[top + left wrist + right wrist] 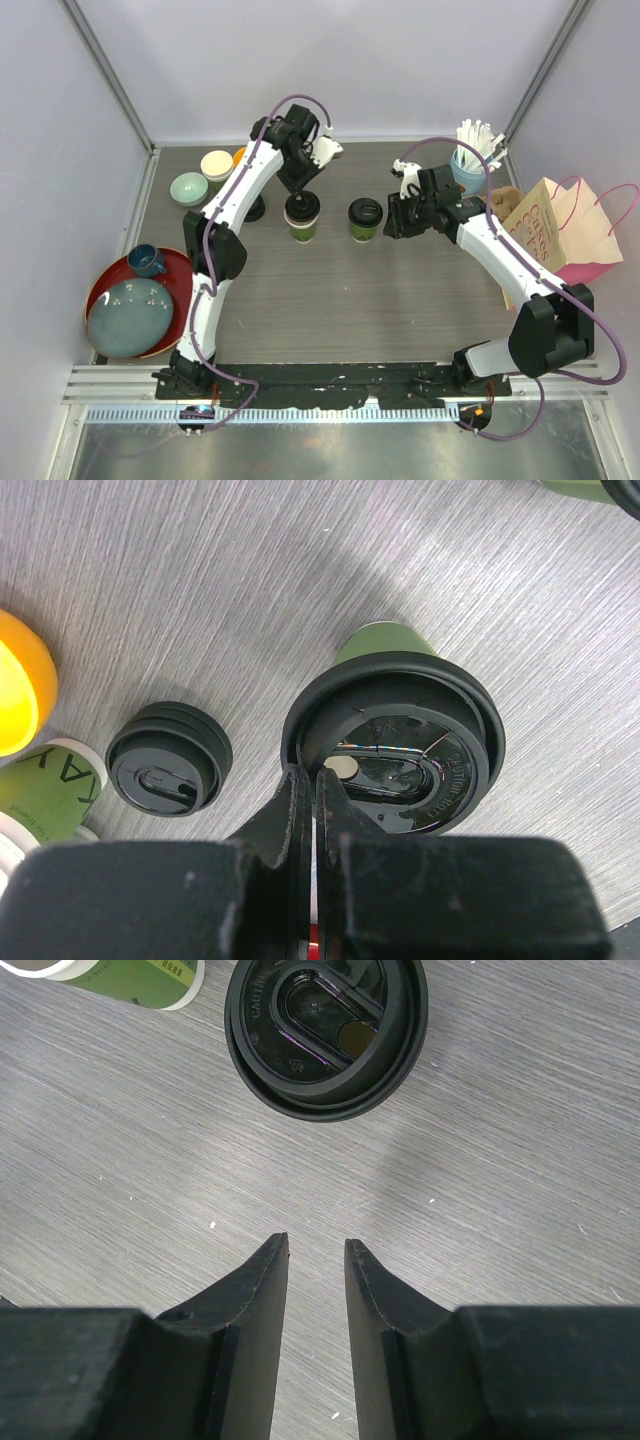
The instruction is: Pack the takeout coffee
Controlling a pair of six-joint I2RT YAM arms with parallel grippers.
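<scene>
Two dark-green takeout coffee cups with black lids stand mid-table, the left cup [302, 218] and the right cup [365, 220]. My left gripper [303, 190] hangs over the left cup [385, 645]. Its jaws are shut, and the left gripper [312, 773] has its tips against the near rim of that cup's black lid [410, 750]; whether they pinch the rim I cannot tell. My right gripper [396, 216] sits just right of the right cup. In the right wrist view the right gripper [316, 1245] is open and empty, short of the lidded cup [326, 1030].
A spare black lid [168, 758] lies left of the left cup, with an orange object [20, 680] beyond it. A paper bag [560, 225] and a light-blue cup of straws [470, 165] stand at right. A red plate [178, 275] with dishes lies at left, with bowls [189, 188] behind it.
</scene>
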